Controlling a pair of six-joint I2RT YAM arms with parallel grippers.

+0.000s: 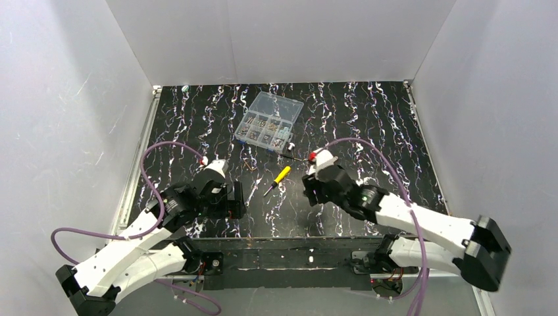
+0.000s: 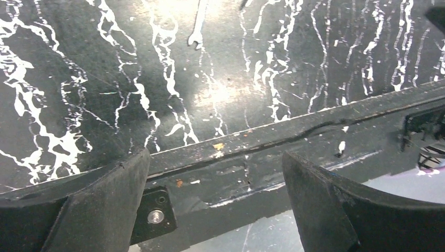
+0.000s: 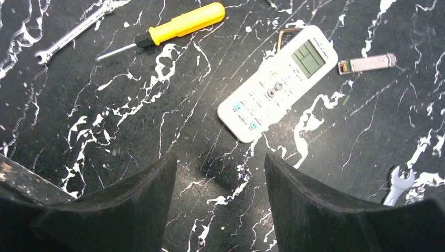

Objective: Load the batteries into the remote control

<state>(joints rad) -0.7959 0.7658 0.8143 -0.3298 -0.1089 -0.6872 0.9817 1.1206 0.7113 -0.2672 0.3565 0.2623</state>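
Observation:
The remote control (image 3: 278, 84) is a slim white bar lying face up on the black marbled table, its small screen at the far end. It shows only in the right wrist view. My right gripper (image 3: 220, 163) hovers just short of the remote's near end, open, with only table between its fingers. In the top view the right gripper (image 1: 309, 189) covers the remote. My left gripper (image 2: 215, 168) is open and holds nothing, over the table's near edge (image 2: 273, 134); from above the left gripper (image 1: 231, 201) sits at the front left. No batteries are in view.
A yellow-handled screwdriver (image 3: 173, 26) (image 1: 277, 180) lies left of the remote. Wrenches lie at the far left (image 3: 73, 31) and near right (image 3: 399, 184). A small metal module (image 3: 367, 64) lies beside the remote's screen end. A clear compartment box (image 1: 268, 122) stands at the back.

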